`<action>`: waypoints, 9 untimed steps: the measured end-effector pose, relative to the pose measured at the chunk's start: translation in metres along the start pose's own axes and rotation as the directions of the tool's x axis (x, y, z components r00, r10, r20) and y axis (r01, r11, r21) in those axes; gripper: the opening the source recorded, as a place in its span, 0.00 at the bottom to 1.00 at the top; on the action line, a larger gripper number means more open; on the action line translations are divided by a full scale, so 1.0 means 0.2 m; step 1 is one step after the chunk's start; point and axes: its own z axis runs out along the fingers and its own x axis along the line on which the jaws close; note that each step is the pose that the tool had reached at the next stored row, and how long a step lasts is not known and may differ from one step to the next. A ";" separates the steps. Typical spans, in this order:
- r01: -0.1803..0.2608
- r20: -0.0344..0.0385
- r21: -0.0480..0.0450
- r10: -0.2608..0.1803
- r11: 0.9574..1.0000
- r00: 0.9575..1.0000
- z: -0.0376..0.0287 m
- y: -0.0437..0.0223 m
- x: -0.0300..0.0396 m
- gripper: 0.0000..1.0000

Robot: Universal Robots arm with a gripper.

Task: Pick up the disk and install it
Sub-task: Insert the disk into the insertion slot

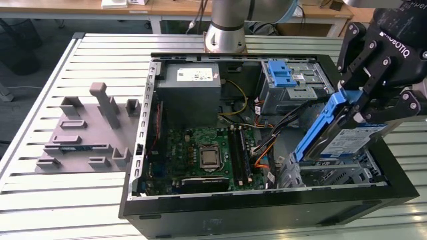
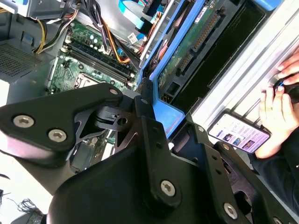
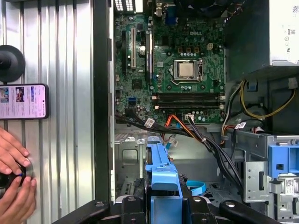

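The gripper (image 1: 363, 107) clamps the disk (image 1: 347, 137) by its blue bracket, tilted. It hangs above the open computer case (image 1: 267, 205), at three o'clock from the motherboard (image 1: 200, 155).

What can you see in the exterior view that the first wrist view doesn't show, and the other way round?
Exterior view: a grey plastic rack with upright pegs and the arm's round silver base.
First wrist view: a lit phone and a person's hands beside it.
Both: the green circuit board inside the open black computer case, and the robot's black hand gripping the silver metal disk in its blue plastic bracket.
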 end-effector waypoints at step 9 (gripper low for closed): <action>0.000 0.000 0.000 0.000 1.000 1.000 0.023 -0.001 0.001 0.36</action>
